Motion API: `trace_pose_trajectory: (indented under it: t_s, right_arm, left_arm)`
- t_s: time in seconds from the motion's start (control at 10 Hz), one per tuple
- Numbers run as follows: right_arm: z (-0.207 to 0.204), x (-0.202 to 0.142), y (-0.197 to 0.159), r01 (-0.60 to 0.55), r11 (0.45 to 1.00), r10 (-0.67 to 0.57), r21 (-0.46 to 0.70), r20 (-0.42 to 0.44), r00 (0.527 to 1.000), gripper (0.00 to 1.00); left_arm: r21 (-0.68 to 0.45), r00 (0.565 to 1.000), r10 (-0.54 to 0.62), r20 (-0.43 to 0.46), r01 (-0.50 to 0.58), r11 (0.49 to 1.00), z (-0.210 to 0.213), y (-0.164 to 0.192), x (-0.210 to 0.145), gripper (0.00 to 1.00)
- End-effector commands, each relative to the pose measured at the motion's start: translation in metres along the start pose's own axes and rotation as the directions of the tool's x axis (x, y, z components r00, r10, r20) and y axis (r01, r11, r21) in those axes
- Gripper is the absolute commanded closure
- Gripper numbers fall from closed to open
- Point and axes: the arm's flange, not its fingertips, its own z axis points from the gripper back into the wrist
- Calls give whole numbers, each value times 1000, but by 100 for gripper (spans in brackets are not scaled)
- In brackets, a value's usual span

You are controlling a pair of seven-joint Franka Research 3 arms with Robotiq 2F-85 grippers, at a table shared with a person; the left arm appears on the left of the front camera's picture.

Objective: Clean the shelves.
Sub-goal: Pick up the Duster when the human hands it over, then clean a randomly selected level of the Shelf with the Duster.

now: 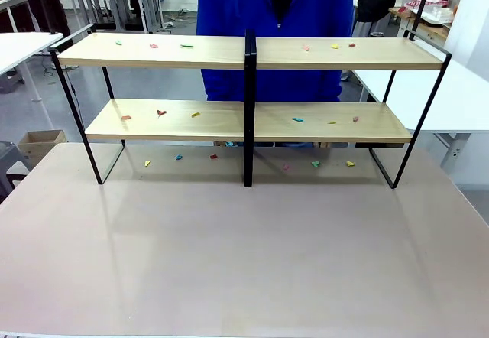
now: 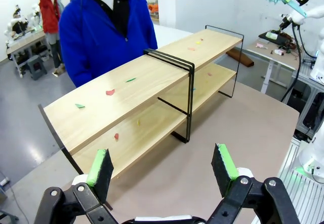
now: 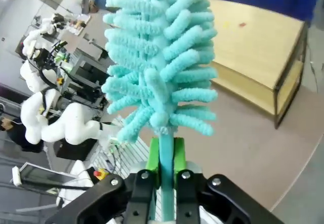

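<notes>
Shelves (image 1: pixel 168 51) stand across the far side of the tabletop (image 1: pixel 244 261), at 12 o'clock from the robot. There are two long wood boards, one above the other, in a black frame. Little coloured scraps (image 1: pixel 161 112) lie on both boards, and more lie on the tabletop under them. That is the mess to sweep off.

A person in a blue jacket (image 1: pixel 229 1) stands behind the rack at 12 o'clock.

The right pincer (image 3: pixel 166 148) is pressed tight on the stick of a fluffy blue-green duster (image 3: pixel 162 57). I think it holds the stick low so the soft head is free to brush. The left pincer (image 2: pixel 161 155) is spread wide and holds nothing. It looks like it is waiting.

The front view gives the whole rack face-on, with every scrap. The left wrist view sees the rack from one end, and the duster's head pokes in up at 1 o'clock. The right wrist view shows the grip on the stick close up, with an end of the rack at 2 o'clock.
</notes>
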Motion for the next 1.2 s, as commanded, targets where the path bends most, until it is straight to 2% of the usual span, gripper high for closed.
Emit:
trace_pose_trajectory:
  t_s: [0.0, 0.1, 0.2, 1.1]
  right_arm:
    - [26, -1, -35, -35, 999, 34, -35, -37, 999, 100]
    - [33, -8, -45, -28, 999, 27, -31, -24, 999, 100]
    - [17, -6, -17, -18, 1000, 18, -19, -7, 1000, 100]
    - [17, -6, -17, -18, 1000, 18, -19, -7, 1000, 100]
  left_arm:
    - [6, 1000, 4, -4, -4, 1000, -2, 0, -1, 0]
    - [6, 1000, 4, -4, -4, 1000, -2, 0, -1, 0]
    - [6, 1000, 4, -4, -4, 1000, -2, 0, -1, 0]
    - [6, 1000, 4, -4, -4, 1000, -2, 0, -1, 0]
